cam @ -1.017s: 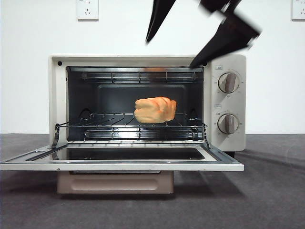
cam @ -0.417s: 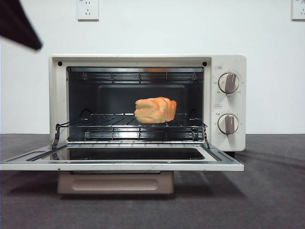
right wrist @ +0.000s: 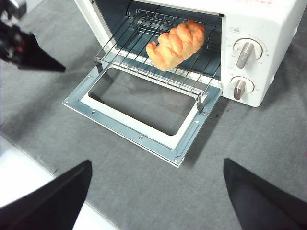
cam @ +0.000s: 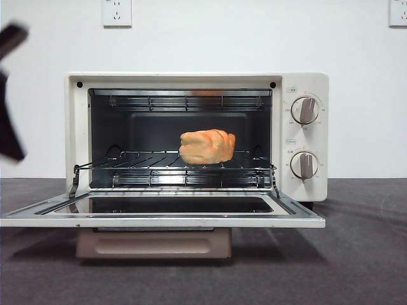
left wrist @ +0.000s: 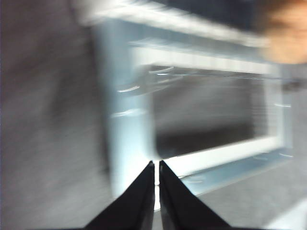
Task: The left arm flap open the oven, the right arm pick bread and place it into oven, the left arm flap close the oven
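The cream-white oven (cam: 191, 79) stands with its glass door (cam: 159, 219) folded down flat. The golden bread (cam: 206, 146) lies on the wire rack inside, right of the middle; nothing holds it. My left gripper (cam: 7, 121) shows as a blurred black shape at the left edge, apart from the oven. Its own blurred view shows its jaws (left wrist: 156, 165) shut and empty over the door's frame (left wrist: 129, 124). My right gripper (right wrist: 157, 165) is open, high above the mat in front of the oven (right wrist: 273, 28), looking down on the bread (right wrist: 175, 44) and the left gripper (right wrist: 33, 56).
A dark grey mat (cam: 356, 254) covers the table around the oven. Two round knobs (cam: 305, 109) sit on the oven's right panel. White wall sockets (cam: 116, 11) are on the wall behind. The mat's edge meets a white surface (right wrist: 19, 177) near the right arm.
The open gripper that was above the oven's top right has left the front view. A black arm entered at the upper left edge and has since moved lower. Bread and door are unmoved.
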